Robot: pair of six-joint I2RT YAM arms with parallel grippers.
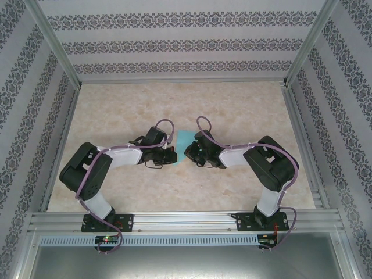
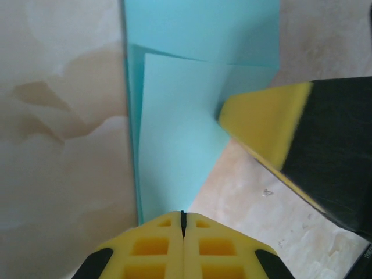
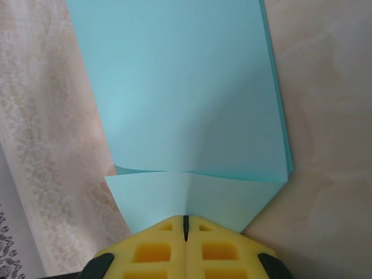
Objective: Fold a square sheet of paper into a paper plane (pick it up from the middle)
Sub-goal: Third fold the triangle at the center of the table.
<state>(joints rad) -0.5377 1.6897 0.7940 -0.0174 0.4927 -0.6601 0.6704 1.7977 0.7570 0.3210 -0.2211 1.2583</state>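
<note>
A thin turquoise sheet of paper (image 3: 180, 99), with a flap folded over at one end, lies flat on the beige marble-pattern table (image 1: 244, 110), in the middle between the two arms. The left gripper (image 2: 182, 216) has its yellow fingers pressed together with no gap, and their tips are at the narrow near edge of the paper. The right gripper (image 3: 186, 220) is closed in the same way, its tips at the folded flap. Probably both press down to sharpen a crease and keep the sheet from sliding. It cannot be told whether either tip pinches a layer. Most folds are not yet done.
</note>
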